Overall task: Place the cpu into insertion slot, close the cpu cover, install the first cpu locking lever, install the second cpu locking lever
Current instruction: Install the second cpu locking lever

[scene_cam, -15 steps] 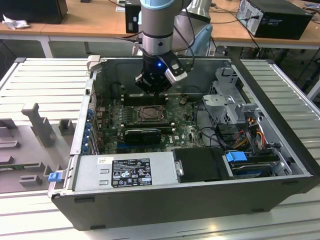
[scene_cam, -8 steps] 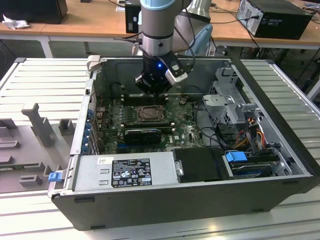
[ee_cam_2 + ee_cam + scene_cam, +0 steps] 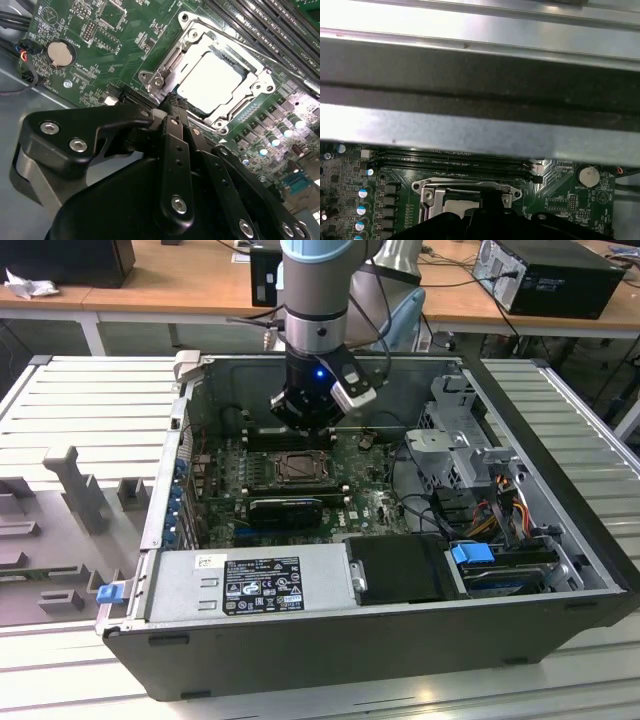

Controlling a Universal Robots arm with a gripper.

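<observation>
With the clenched gripper (image 3: 172, 102) at the cpu cover (image 3: 250, 82) edge, centre frame, press the locking lever gently, squarely.

Even room light fills the exterior view, and the inside of the computer case (image 3: 420, 420) is dimmer and shadowed. In the second wrist view glare whitens the chip (image 3: 216, 80) and nearby metal. In the first wrist view the case wall (image 3: 480, 75) looks soft, streaked with bright reflections.
</observation>
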